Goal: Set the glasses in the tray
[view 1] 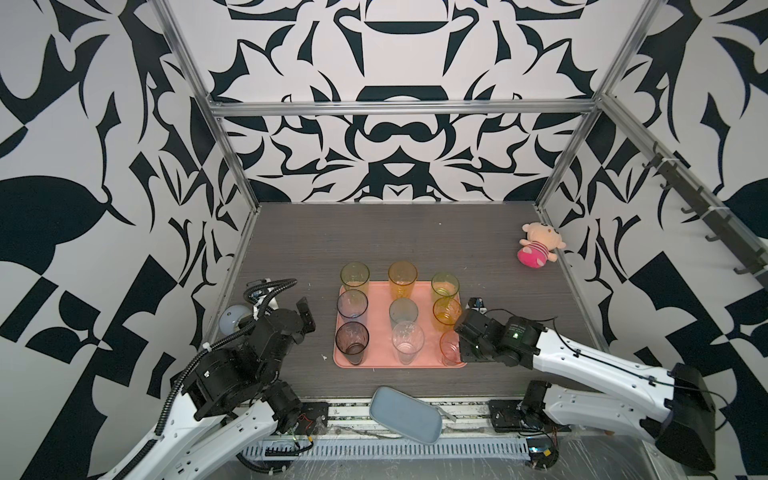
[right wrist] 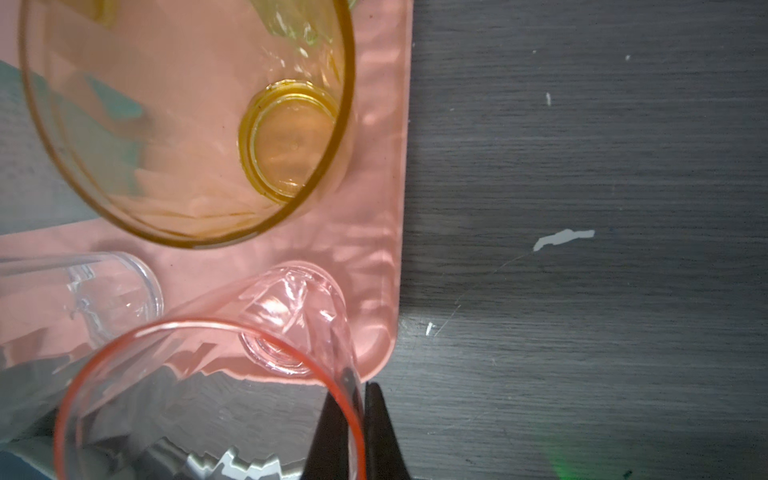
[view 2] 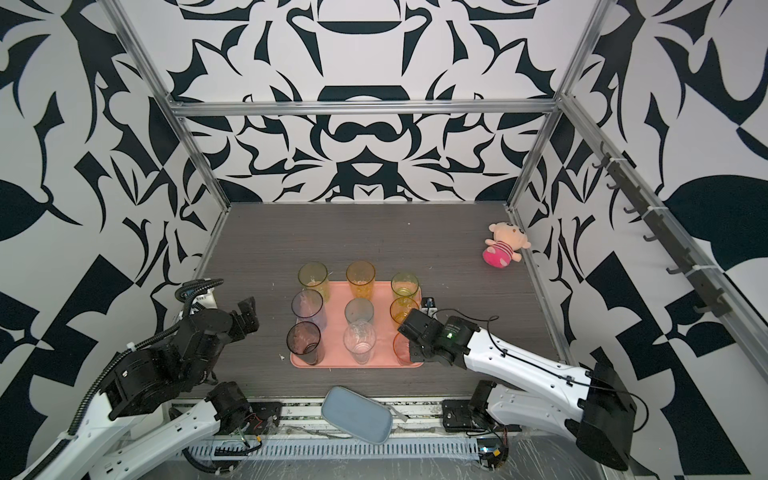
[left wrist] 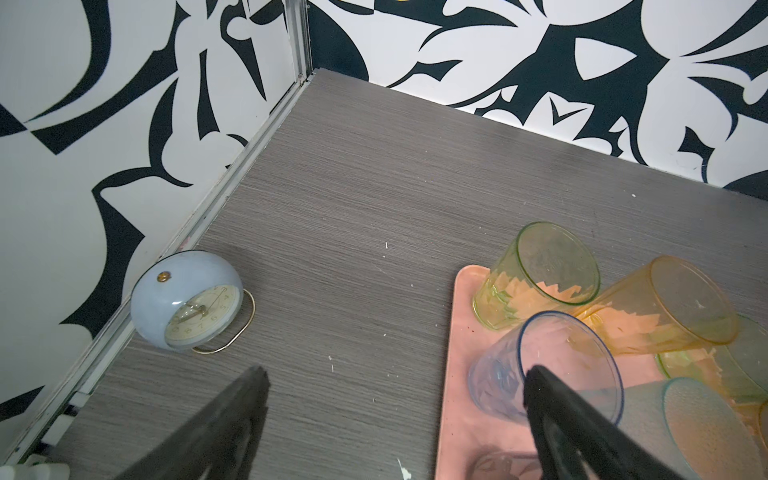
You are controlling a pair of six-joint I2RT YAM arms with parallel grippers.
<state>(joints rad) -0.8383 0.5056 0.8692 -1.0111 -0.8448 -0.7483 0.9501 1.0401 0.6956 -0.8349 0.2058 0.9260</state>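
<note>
The salmon-pink tray (view 1: 380,318) (view 2: 334,318) lies mid-table, and several glasses stand on it in three rows. The back row holds yellow-green (view 1: 354,276), amber (view 1: 402,278) and green (view 1: 444,286). Blue (view 1: 352,305), teal (view 1: 403,311) and orange (view 1: 446,313) fill the middle row. Smoky grey (view 1: 352,343) and clear (view 1: 407,343) stand in front. The pink glass (right wrist: 291,307) has its base over the tray's near right corner. My right gripper (right wrist: 352,388) is shut on its rim. My left gripper (left wrist: 397,372) hangs open and holds nothing, left of the tray near the blue glass (left wrist: 540,374).
A pale blue alarm clock (left wrist: 187,303) stands by the left wall. A pink plush doll (view 1: 538,245) lies at the back right. A blue-grey dish (view 1: 405,415) rests tilted on the front rail. Patterned walls close off three sides.
</note>
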